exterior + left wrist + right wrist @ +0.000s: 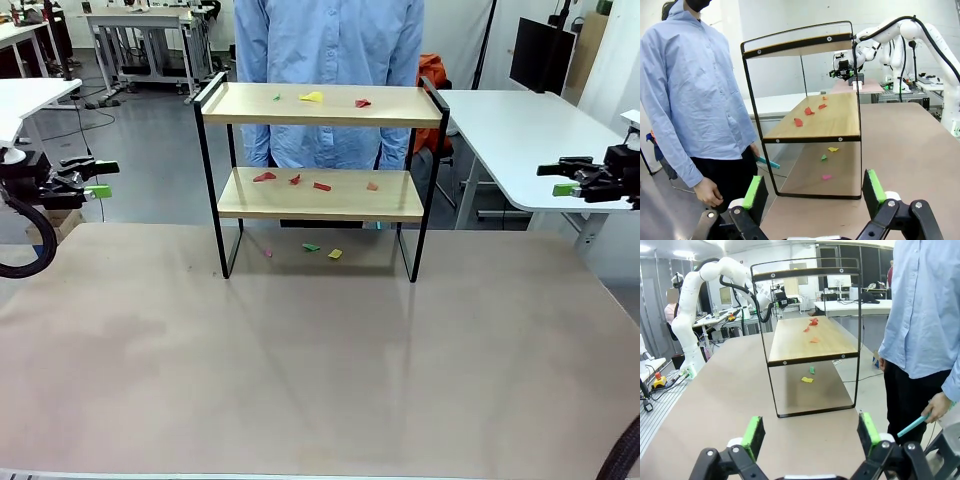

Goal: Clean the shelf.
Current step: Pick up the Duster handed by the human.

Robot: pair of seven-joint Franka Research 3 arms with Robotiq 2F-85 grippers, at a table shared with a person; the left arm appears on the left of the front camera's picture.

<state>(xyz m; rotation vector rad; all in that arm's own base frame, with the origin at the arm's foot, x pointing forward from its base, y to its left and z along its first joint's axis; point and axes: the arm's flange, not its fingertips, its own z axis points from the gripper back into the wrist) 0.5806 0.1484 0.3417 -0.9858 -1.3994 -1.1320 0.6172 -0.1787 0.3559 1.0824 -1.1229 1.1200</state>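
The near stretch of the wide beige bench (pixel 300 380) lies bare. At its left side hangs the black, green-padded left gripper (pixel 103 178), held level with its fingers pointing inward, set wide apart with nothing between them; its arm is cut off by the picture's edge. The right gripper (pixel 553 179) mirrors this pose at the right side, fingers likewise spread wide and holding nothing. Farther back, at the middle of the bench, stands the small two-tier shelf (pixel 320 118) of light wooden boards in a thin black metal frame, upright. Small coloured scraps (pixel 312 97) in red, yellow and green lie on its top board, more lie on the lower board, and three lie on the bench beneath it. The wrist views look up at the top board's underside, so its scraps are hidden there. Just behind the shelf stands a person (pixel 330 50) in a light blue shirt, cropped at the shoulders in the front view. One hand (pixel 939 407) holds a thin teal stick (pixel 912 426), too small to identify.
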